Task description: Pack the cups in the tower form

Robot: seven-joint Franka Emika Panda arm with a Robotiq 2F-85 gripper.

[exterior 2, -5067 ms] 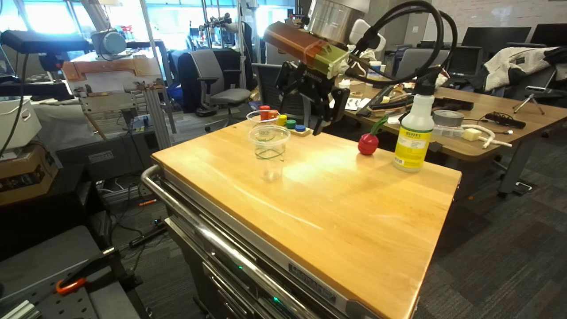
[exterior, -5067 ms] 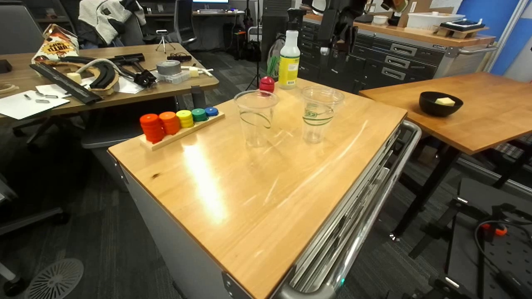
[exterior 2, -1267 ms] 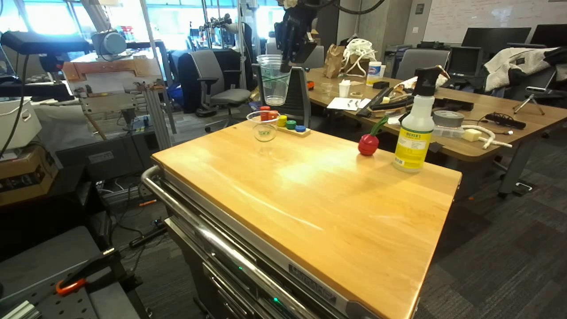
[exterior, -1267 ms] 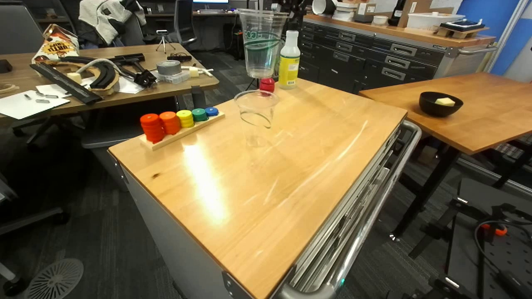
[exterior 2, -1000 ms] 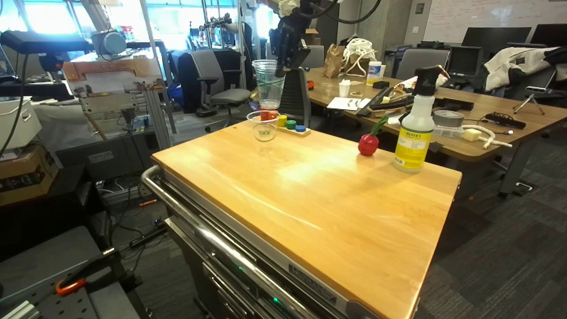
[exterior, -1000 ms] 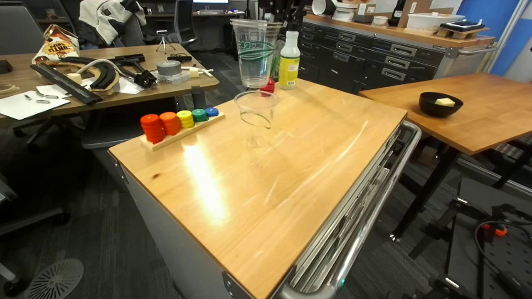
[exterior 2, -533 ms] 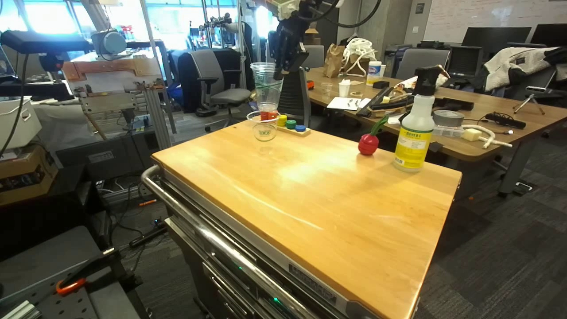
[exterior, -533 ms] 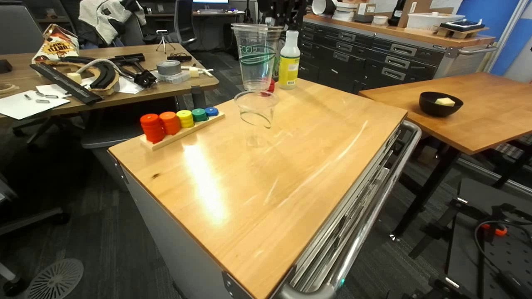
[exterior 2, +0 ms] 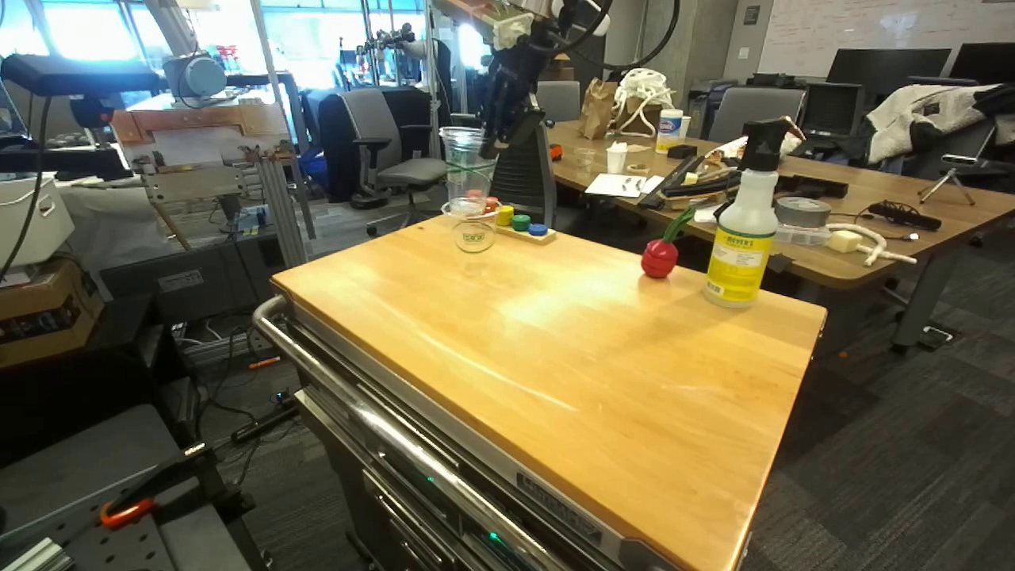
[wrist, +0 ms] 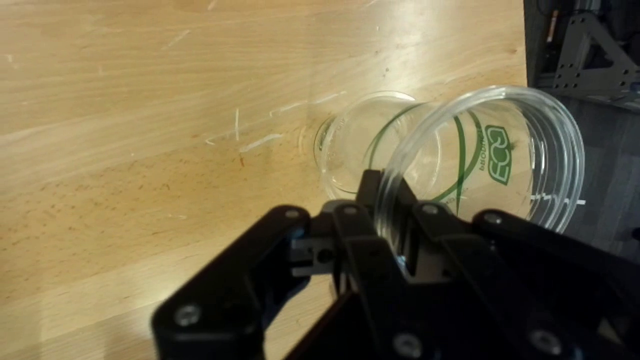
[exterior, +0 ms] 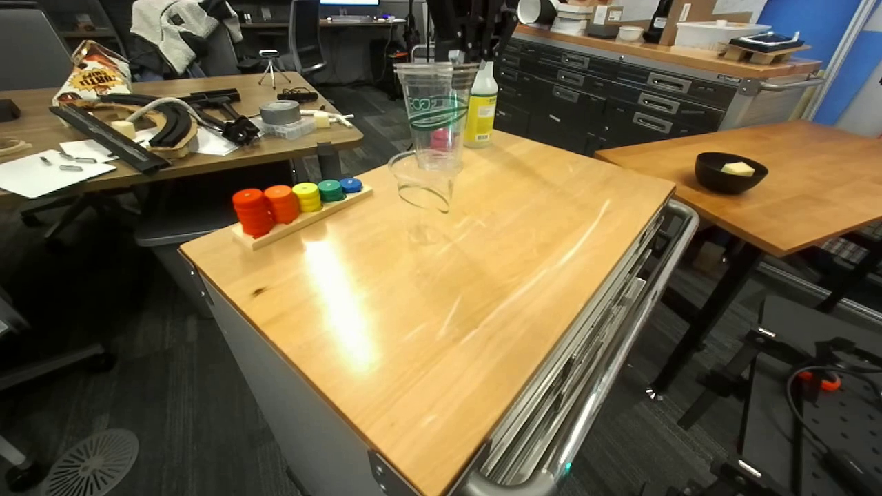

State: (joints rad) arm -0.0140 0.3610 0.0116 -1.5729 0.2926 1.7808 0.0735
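Clear cups nested in one another (exterior: 434,103) hang upright or nearly so in both exterior views, with layered rims and green print. My gripper (wrist: 388,183) is shut on their rim wall. A single clear cup (exterior 2: 473,236) stands mouth up on the wooden top, right under them. In both exterior views the held cups' bottom overlaps this cup's rim; whether it has passed inside the mouth I cannot tell. From the wrist, the standing cup (wrist: 334,145) shows below and left of the held cups (wrist: 492,165), partly behind their wall.
Beside the standing cup lies a wooden base with coloured discs (exterior: 296,207). Farther along the top (exterior 2: 555,341) are a red radish-like toy (exterior 2: 659,258) and a yellow-labelled spray bottle (exterior 2: 737,246). A black bowl (exterior: 730,172) sits on a neighbouring table.
Five seconds ago the now-held cups stood on the top, my gripper open and empty. Over the last second they have sunk toward the standing cup, which has stayed put.
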